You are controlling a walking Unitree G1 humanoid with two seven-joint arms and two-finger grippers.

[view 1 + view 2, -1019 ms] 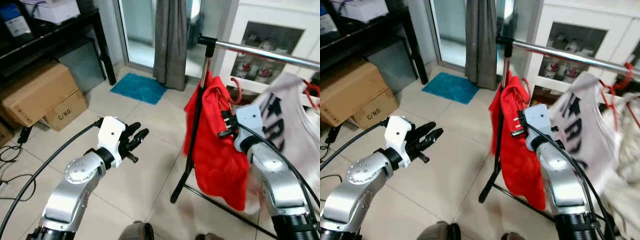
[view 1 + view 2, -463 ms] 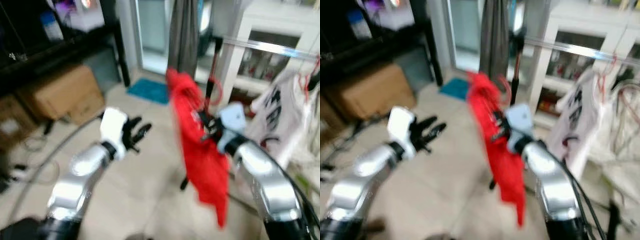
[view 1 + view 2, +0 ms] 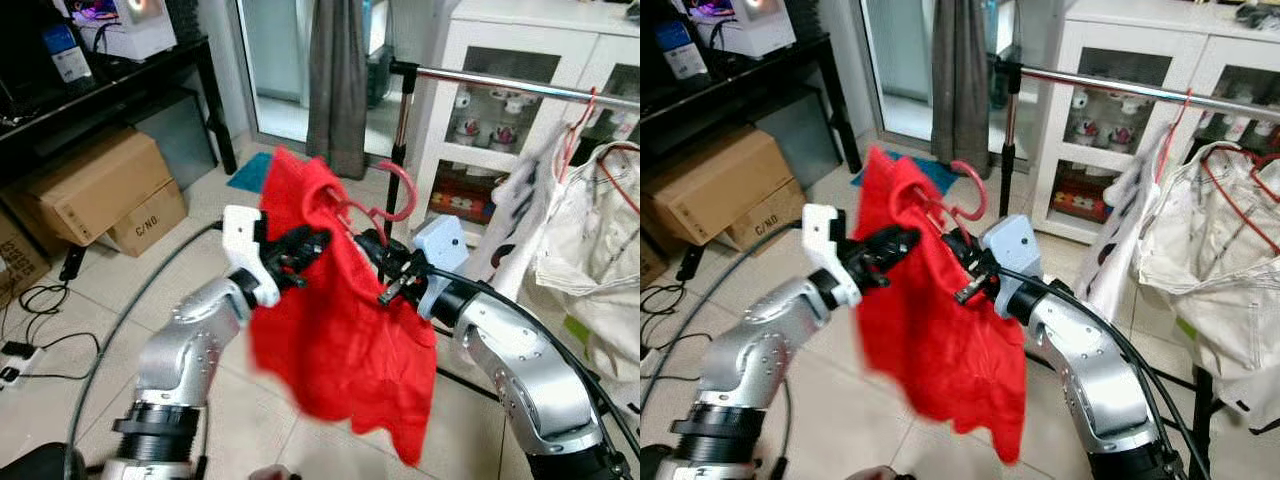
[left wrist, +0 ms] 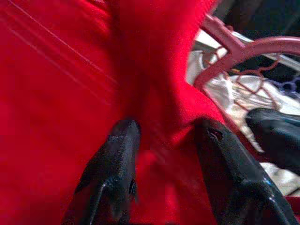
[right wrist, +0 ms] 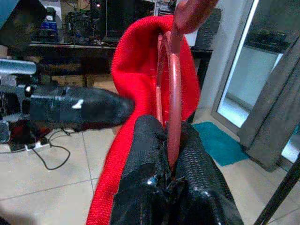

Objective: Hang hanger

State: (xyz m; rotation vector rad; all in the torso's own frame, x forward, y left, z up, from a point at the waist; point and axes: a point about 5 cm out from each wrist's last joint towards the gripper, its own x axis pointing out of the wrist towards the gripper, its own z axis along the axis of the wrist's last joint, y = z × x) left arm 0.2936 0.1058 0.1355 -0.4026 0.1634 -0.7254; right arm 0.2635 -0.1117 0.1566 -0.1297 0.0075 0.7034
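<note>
A red garment hangs on a red hanger in mid-air in front of me, short of the silver clothes rail. My right gripper is shut on the hanger's wire just below the hook; the right wrist view shows the wire pinched between the fingers. My left gripper is open at the garment's shoulder. In the left wrist view its fingers stand apart, and red cloth bulges between them.
On the rail hang a white printed shirt and a cream garment on red hangers. A white cabinet stands behind it. Cardboard boxes under a black shelf and floor cables lie left; a grey curtain hangs ahead.
The camera has barely moved. The red garment on its hanger has come away from the rail's post, carried by my right gripper. My left gripper has risen to the garment's shoulder.
</note>
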